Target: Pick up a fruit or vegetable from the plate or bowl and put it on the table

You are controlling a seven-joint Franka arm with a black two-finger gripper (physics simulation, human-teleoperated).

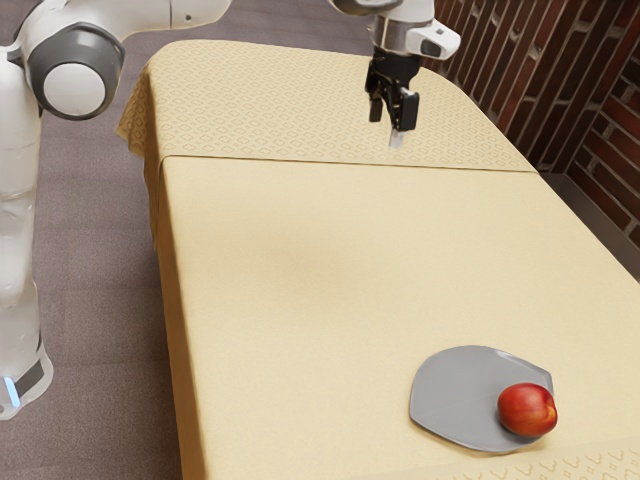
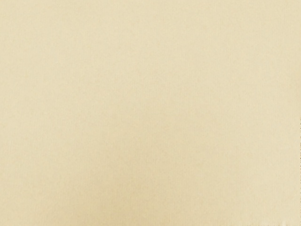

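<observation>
One red fruit [image 1: 527, 410] on gray plate [image 1: 455, 400], near its rim; bench [image 1: 290, 280] below. Jaws open, empty, well apart from fruit. Risk: off-center approach nudges round fruit, rolls it off; coming too low could catch the plate and tip it.

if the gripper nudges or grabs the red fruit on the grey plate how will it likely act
The red fruit looks rounded, so a nudge would probably make it roll. Its glossy skin suggests it may slip if gripped off-centre. It sits near the edge of the grey plate, so it could roll over the rim.
</observation>
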